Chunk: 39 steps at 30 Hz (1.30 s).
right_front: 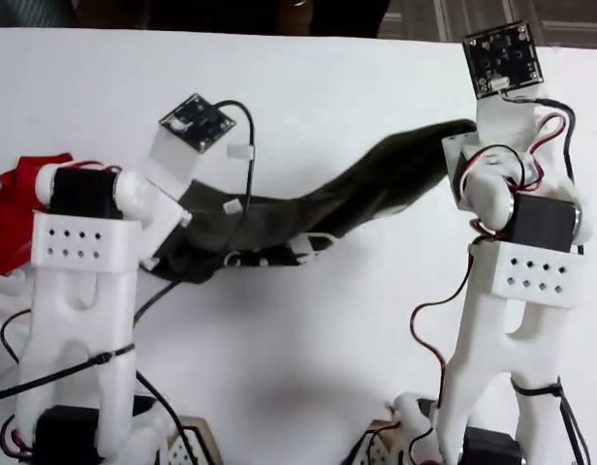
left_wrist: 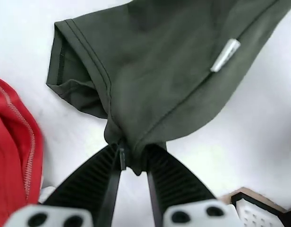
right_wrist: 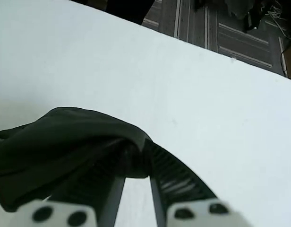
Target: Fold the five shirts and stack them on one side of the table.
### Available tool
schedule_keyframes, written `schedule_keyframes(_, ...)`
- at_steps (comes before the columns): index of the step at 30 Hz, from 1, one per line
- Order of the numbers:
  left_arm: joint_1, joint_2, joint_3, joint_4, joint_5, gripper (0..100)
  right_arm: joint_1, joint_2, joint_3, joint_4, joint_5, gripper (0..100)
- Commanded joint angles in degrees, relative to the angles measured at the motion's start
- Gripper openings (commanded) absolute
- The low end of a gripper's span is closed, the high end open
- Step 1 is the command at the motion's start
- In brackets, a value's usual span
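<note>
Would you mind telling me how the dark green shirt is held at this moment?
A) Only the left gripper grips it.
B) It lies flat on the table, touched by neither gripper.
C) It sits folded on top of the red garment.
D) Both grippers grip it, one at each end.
D: the left gripper and the right gripper are each shut on an end of the dark green shirt, which stretches from one to the other.
</note>
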Motion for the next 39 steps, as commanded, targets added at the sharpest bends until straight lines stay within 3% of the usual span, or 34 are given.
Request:
schedule_keyframes(1,-0.5,-2.0,-5.0,-0.2,-0.9,3,0.0,-2.2,0.3,0.1,-0.1,1.8)
schedule_keyframes(7,-0.4,-1.6,-4.3,0.0,-0.9,7,0.0,-2.2,0.4,0.1,-0.1,1.8)
schedule_keyframes(11,-0.4,-1.6,0.7,-2.1,-0.6,2,0.0,-2.2,0.4,0.1,-0.1,1.8)
schedule_keyframes(18,-0.1,-1.6,4.6,-4.1,-0.5,3,0.0,-2.2,0.4,0.1,-0.1,1.8)
schedule_keyframes(23,-0.1,-1.6,5.5,-3.9,-0.4,8,-0.2,-1.9,0.4,0.1,-0.1,1.8)
schedule_keyframes(26,0.2,-1.5,11.1,-6.5,2.0,4,-0.2,-1.7,0.4,0.1,-0.1,1.8)
schedule_keyframes(33,8.4,-1.6,29.9,-15.8,3.3,5,0.0,-2.2,2.6,0.2,-0.1,1.8)
schedule_keyframes(39,12.7,-1.6,36.4,-19.1,3.3,6,0.0,-2.2,5.4,-0.1,-0.1,1.8)
